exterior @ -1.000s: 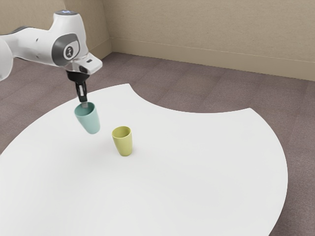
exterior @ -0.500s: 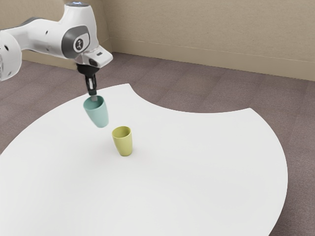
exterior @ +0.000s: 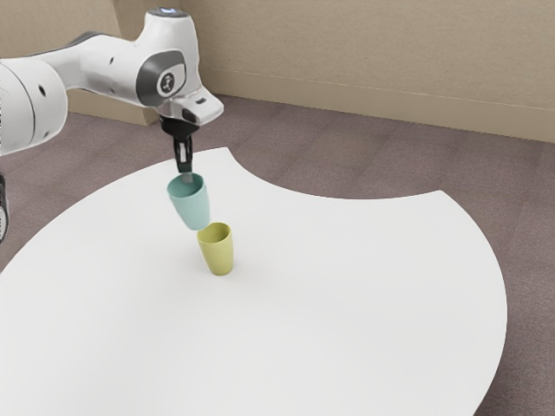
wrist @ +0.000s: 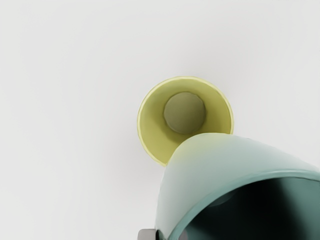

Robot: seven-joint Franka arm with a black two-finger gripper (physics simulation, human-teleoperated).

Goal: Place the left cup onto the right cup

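teal cup (exterior: 191,204) is up in the air, off the surface (exterior: 347,303), hanging from the gripper (exterior: 184,173). fingers pressed close, pinching the teal cup's rim at its far-left side. mouth up, but the cup is tilted: its long axis leans, with the mouth toward the exterior view's upper left and the base swung down toward the exterior view's right and near side. base is just above and left of the yellow cup (exterior: 216,249) rim. can't tell if they touch; looks like a small gap.

yellow cup stands upright on the surface, mouth up, long axis vertical, near the surface's middle-left. wrist view looks down into the yellow cup (wrist: 185,112), open and round, with the inside bottom visible. the teal cup (wrist: 225,170) wall covers part of its rim on the gripper side, so the two are not lined up and the teal cup is offset to one side.

white arm (exterior: 113,69) comes in from the exterior view's upper left, above the surface's far-left edge. brown floor (exterior: 347,147) and beige wall (exterior: 390,52) are on the far side. surface (wrist: 75,75) around the yellow cup is plain white.
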